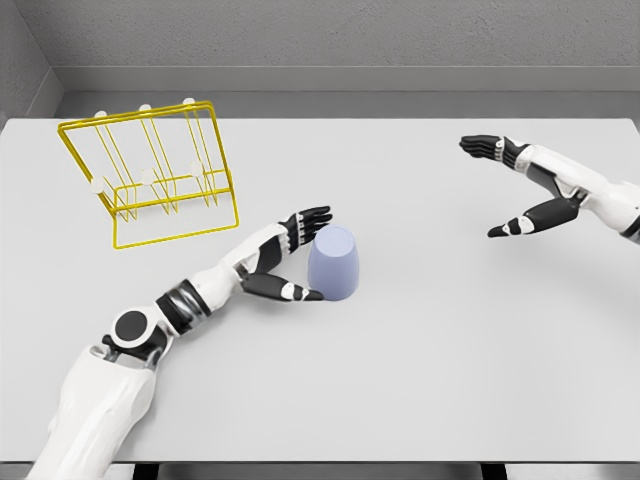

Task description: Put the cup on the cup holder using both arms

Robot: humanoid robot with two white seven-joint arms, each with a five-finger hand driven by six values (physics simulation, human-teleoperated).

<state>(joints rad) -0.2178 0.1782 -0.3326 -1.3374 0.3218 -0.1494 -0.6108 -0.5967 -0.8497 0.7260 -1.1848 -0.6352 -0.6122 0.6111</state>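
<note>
Flanking the cup [333, 263] at centre frame, left hand [290, 258] spread wide, contact apparently unclear; right hand [515, 185] open, forearm cut off right.

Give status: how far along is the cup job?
Early. Nothing is done yet: the cup stands on the table, well apart from the yellow holder at far left. In hand: the left robot hand is open around the cup's left side, not clearly gripping. The right robot hand hovers open at far right. Left: grasp, lift, place.
</note>
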